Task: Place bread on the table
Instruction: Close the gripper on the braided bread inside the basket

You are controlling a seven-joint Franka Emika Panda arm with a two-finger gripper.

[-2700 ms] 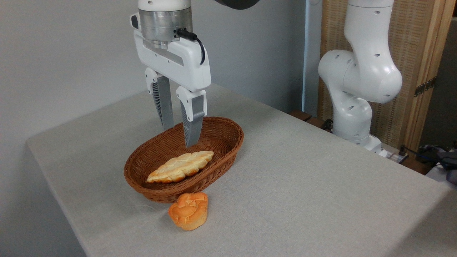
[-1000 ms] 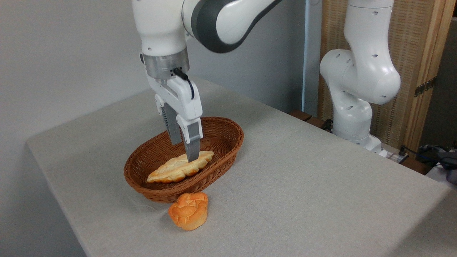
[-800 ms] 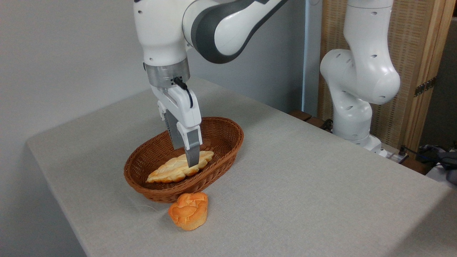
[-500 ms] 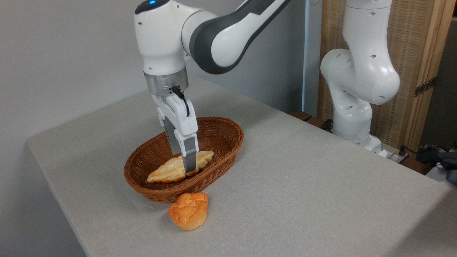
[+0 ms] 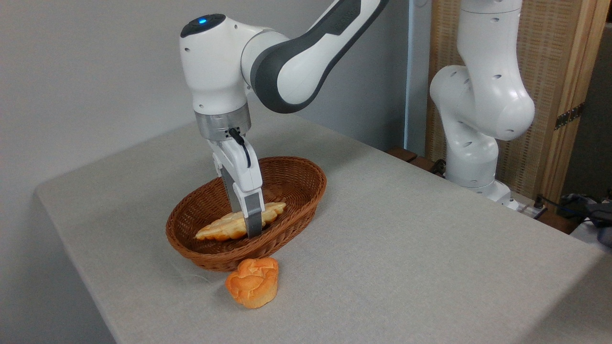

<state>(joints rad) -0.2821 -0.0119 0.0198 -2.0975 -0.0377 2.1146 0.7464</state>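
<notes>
The bread (image 5: pixel 221 229), a pale golden braided loaf, lies in the brown wicker basket (image 5: pixel 313 184) on the grey-clothed table (image 5: pixel 406 248). My gripper (image 5: pixel 247 225) reaches straight down into the basket and straddles the loaf right of its middle. The near finger (image 5: pixel 254 217) is at the loaf's front side; the far fingertip is hidden behind the loaf. The loaf lies between the open fingers, still resting in the basket.
A small round orange bun (image 5: pixel 252 282) sits on the cloth just in front of the basket. The arm's white base column (image 5: pixel 478 124) stands at the table's far right edge. Cables (image 5: pixel 588 208) lie beyond it.
The gripper dropped from above the basket down around the loaf and turned edge-on. In the last half second the loaf's left end shifted slightly.
</notes>
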